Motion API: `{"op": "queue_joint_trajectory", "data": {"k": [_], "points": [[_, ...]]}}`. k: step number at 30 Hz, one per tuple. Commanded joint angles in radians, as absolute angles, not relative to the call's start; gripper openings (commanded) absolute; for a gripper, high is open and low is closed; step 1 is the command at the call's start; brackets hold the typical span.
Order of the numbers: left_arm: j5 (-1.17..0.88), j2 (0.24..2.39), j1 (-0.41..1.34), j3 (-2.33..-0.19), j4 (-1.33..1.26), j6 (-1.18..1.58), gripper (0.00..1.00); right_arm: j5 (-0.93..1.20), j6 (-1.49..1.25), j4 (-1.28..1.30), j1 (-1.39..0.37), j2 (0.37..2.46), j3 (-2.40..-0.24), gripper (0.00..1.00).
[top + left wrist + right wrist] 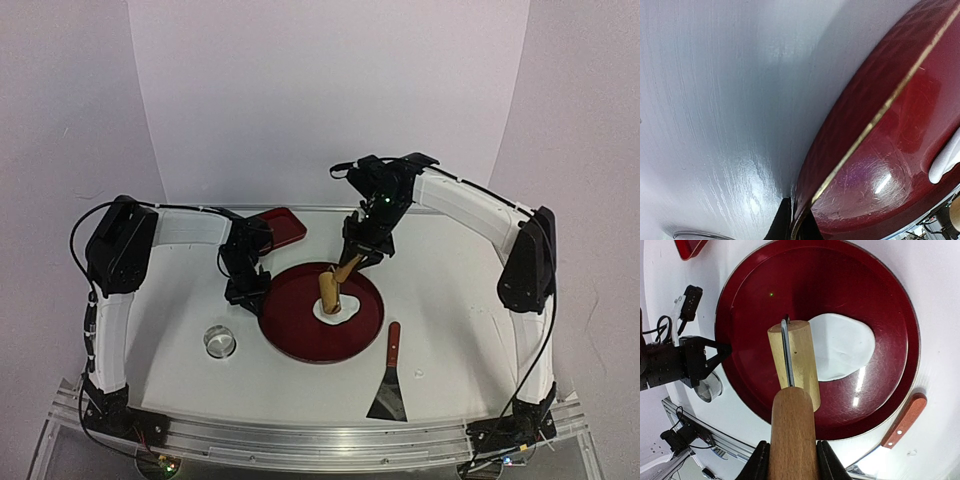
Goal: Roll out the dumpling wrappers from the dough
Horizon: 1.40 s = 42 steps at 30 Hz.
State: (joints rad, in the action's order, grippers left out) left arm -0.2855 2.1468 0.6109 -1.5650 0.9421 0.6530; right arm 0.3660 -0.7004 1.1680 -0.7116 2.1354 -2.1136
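The white table (450, 300) stands against a plain white backdrop. The dough (345, 312) lies as a flat, irregular white sheet just right of centre in the round red tray (300, 355), in the middle of the overhead view. The wooden roller (329, 291) has its barrel over the sheet's left part and seems to rest on it.

My right pincer (362, 250) is clamped on the roller's handle. My left pincer (248, 290) is pinched together on the tray's left rim. I see no round wrappers yet.

To roll well, I judge I should press evenly and travel across the whole sheet toward its far edge. The left grip should hold the tray firm so it cannot slide.

The ring cutter (219, 342) sits lower left, a red-handled scraper (390, 385) lower right, and a small red tray (280, 228) upper left. I can read no brand, label or writing anywhere.
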Motion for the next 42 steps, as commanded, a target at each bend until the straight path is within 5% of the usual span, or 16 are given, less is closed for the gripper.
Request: {"op": "queue_joint_trajectory", "data": {"k": [1,19,42], "points": [[-0.183,2.213,0.621,-1.556,0.943,0.658,0.00,0.361,-0.728,1.179,-0.721,2.114,-2.099,0.00],[-0.195,2.193,0.622,-1.502,0.913,0.654,0.00,0.302,-0.711,1.166,-0.695,2.271,-1.831,0.00],[-0.224,2.222,0.627,-1.535,0.919,0.630,0.00,0.273,-0.608,1.163,-0.692,2.576,-1.871,0.00]]}}
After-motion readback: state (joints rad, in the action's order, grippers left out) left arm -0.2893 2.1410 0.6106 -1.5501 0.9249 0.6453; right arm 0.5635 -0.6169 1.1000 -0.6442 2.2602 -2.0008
